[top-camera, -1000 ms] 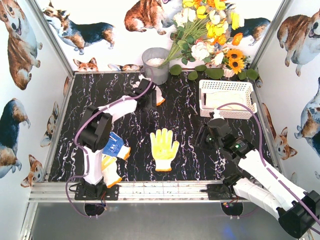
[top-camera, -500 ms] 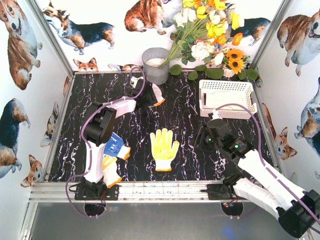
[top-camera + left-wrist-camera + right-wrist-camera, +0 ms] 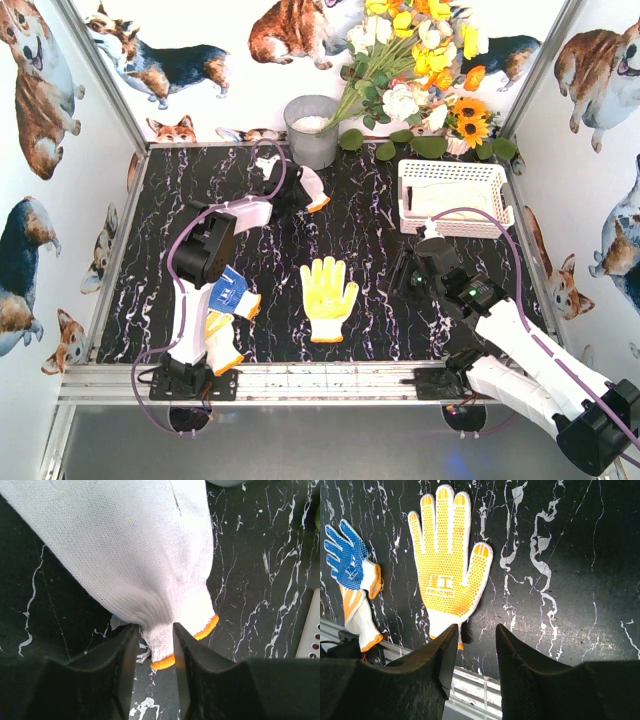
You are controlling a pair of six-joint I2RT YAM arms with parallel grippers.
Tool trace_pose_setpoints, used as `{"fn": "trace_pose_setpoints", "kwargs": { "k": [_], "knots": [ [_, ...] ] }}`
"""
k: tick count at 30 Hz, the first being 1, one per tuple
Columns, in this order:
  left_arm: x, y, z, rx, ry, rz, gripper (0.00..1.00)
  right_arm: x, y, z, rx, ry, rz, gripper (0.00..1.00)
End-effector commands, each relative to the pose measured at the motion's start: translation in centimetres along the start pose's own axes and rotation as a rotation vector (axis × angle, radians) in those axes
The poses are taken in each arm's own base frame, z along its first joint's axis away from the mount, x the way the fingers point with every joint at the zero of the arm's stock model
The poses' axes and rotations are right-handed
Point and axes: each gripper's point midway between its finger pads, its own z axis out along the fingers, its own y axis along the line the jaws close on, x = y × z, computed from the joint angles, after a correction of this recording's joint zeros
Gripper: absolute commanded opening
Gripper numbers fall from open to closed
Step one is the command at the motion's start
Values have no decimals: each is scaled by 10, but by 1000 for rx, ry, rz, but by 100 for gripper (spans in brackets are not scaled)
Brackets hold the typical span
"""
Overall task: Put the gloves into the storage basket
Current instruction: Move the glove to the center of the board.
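A robot test cell in a lab is shown. A left arm (image 3: 205,250) and a right arm (image 3: 520,340) are bolted to an aluminium rail (image 3: 330,382) at the near edge of a black marble-patterned table (image 3: 370,240). The table is enclosed left, right and far by corgi-printed panels (image 3: 40,90) set between aluminium posts (image 3: 105,75). Flowers (image 3: 420,50) and a grey bucket (image 3: 312,130) are staged at the far edge.

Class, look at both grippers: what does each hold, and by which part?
The left gripper is still closing on the white glove at its orange-edged cuff. The right gripper holds nothing.
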Motion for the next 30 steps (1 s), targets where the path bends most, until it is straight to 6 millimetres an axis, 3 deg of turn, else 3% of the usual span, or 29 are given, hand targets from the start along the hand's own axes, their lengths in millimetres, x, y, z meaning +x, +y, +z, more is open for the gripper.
{"fn": "trace_pose_setpoints", "kwargs": {
  "k": [1, 8, 11, 16, 21, 30],
  "knots": [
    [9, 27, 14, -58, -6, -38, 24, -9, 10, 3, -45, -35, -1, 39],
    [8, 28, 16, -45, -7, -28, 0, -12, 15, 0, -69, -43, -1, 39],
    [9, 24, 9, -16, 7, -6, 0, -10, 15, 0, -69, -39, 0, 39],
    [26, 17, -27, 91, 80, 25, 0, -9, 17, 0, -84, -31, 6, 40],
    [47, 48, -75, 78, 176, 116, 0, -12, 23, 1, -96, -29, -2, 40],
    [108, 135, -163, 5, 379, 169, 0, -10, 30, 10, -120, 2, 11, 40]
  ]
}}
